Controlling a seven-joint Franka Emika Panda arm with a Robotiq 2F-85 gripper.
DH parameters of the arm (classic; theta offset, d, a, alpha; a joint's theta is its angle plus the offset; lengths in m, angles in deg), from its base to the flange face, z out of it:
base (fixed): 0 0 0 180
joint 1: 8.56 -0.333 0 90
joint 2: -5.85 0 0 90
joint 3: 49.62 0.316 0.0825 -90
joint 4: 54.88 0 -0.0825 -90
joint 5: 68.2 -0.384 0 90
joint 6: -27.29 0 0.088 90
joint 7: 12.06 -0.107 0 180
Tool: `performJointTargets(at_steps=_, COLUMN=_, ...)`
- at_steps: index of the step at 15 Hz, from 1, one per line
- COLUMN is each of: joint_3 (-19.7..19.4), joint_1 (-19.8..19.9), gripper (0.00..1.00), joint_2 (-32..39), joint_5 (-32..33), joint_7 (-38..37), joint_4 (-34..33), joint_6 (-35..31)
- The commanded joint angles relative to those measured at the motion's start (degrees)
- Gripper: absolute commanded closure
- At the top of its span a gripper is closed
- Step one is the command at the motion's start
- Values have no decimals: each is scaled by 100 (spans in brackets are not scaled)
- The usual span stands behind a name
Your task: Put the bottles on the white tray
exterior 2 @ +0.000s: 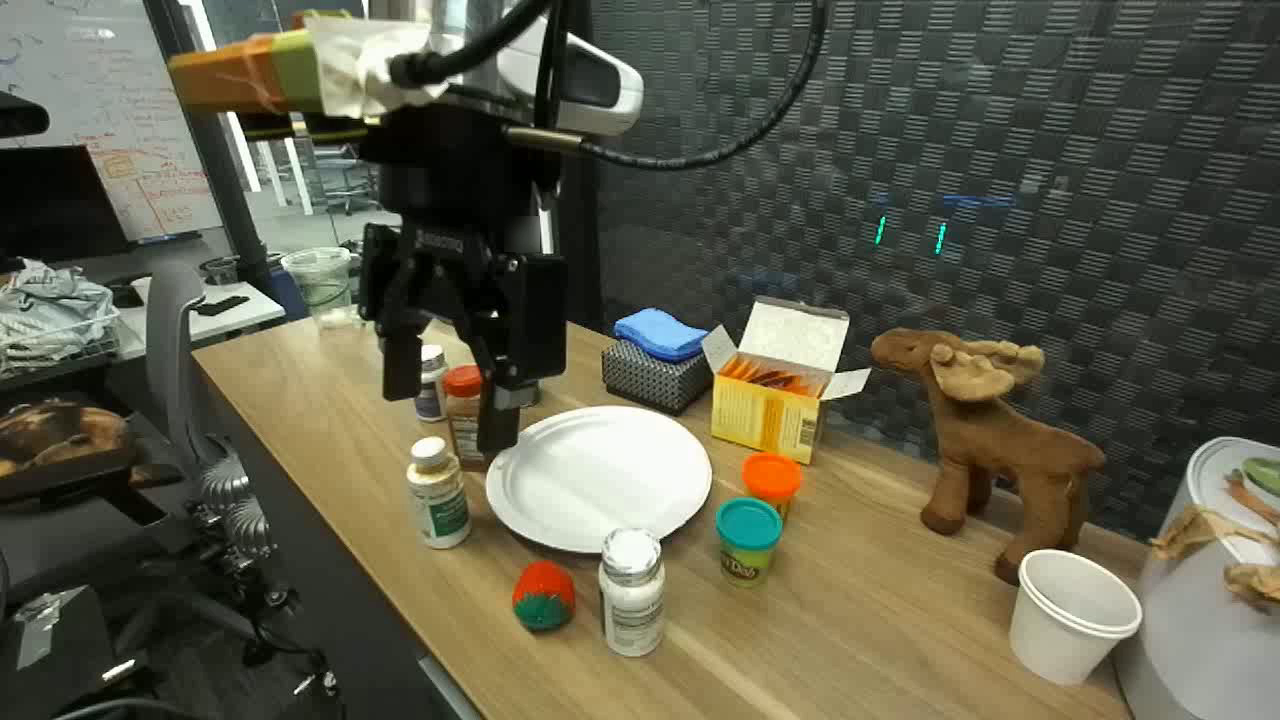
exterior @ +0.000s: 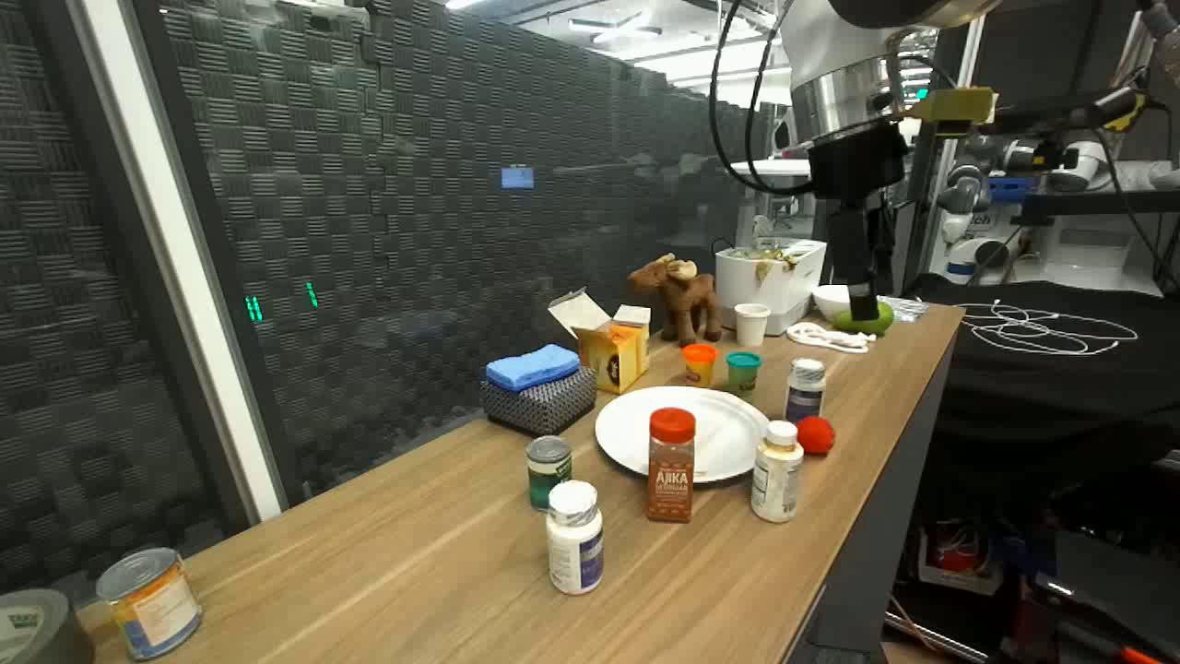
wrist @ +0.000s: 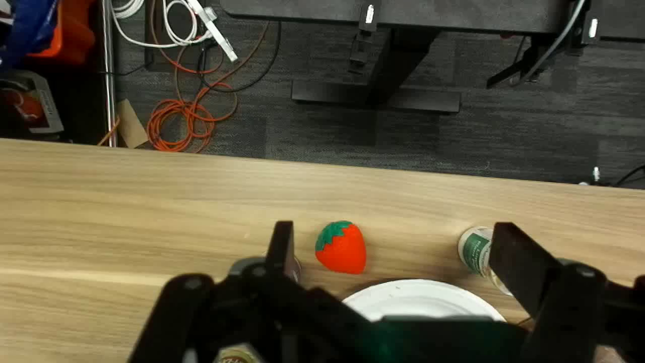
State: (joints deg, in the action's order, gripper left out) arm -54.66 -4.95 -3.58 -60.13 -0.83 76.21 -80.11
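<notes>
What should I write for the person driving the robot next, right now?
Gripper: open, holding nothing, above the table.
Where: three white bottles stand on the table, two near the strawberry, one near the green can; a red-lidded bottle stands there too.
Done: no bottle is on the white tray yet.
Left: put the bottles on it. I can't tell if the red-lidded one counts.

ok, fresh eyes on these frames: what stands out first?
Probably the black two-fingered end effector, hanging open above the wooden table. Next, the round white plate on that table, with upright white bottles nearby. Then the brown plush moose, standing near the stacked white paper cups.
</notes>
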Motion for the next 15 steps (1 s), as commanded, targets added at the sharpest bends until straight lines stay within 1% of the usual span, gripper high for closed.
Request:
performJointTargets(at_steps=1, joint_3=7, joint_1=5, gripper=0, joint_2=1, joint_5=-3, joint_7=0, joint_4=-27, joint_6=8)
performJointTargets(at_steps=7, joint_3=7, joint_1=5, gripper=0, joint_2=-11, joint_5=-2, joint_7=0, joint_4=-66, joint_6=8)
performJointTargets(at_steps=9, joint_3=14, joint_1=24, gripper=0, joint_2=56, joint_5=13, joint_7=-258, joint_4=-76, joint_6=-350)
performJointTargets(at_steps=11, joint_3=19, joint_1=27, gripper=0, joint_2=297, joint_5=-8, joint_7=-441, joint_4=-238, joint_6=-743)
performJointTargets(at_steps=15, joint_3=25, joint_1=19, gripper=0, joint_2=1087, joint_5=2, joint_7=-469, joint_4=-868, joint_6=-1567)
